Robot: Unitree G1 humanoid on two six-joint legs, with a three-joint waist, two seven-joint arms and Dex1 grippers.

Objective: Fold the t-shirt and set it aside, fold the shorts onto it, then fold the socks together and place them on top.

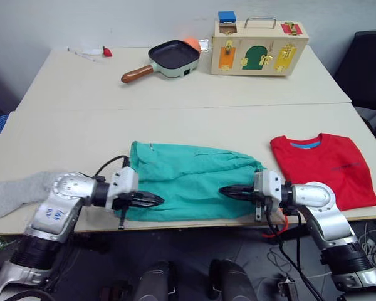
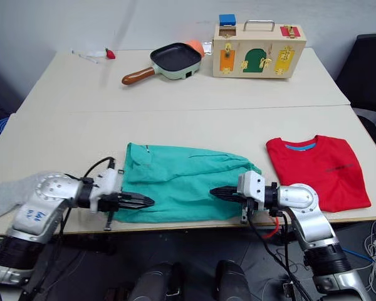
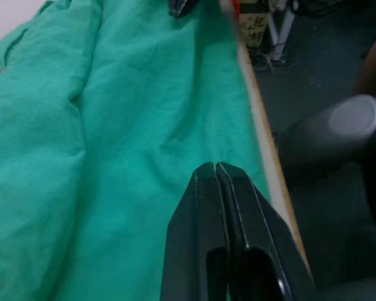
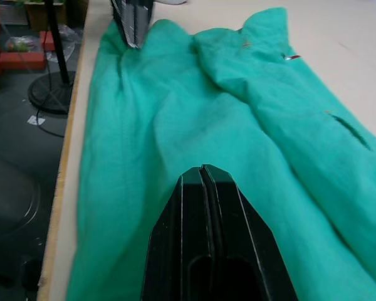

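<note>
While lying flat by the folded red t-shirt (image 1: 323, 168), teal shorts (image 1: 188, 179) being hovered over by left gripper (image 1: 153, 200) and right gripper (image 1: 229, 191), both pinched closed, holding nothing.

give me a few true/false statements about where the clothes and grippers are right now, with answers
1. The t-shirt lies folded to the right of the shorts. True.
2. The socks lie on top of the t-shirt. False: a sock lies at the table's left edge, apart from it.
3. The left gripper and the right gripper are both shut over the shorts. True.
4. The shorts lie on the t-shirt. False: they lie beside it on the table.
</note>
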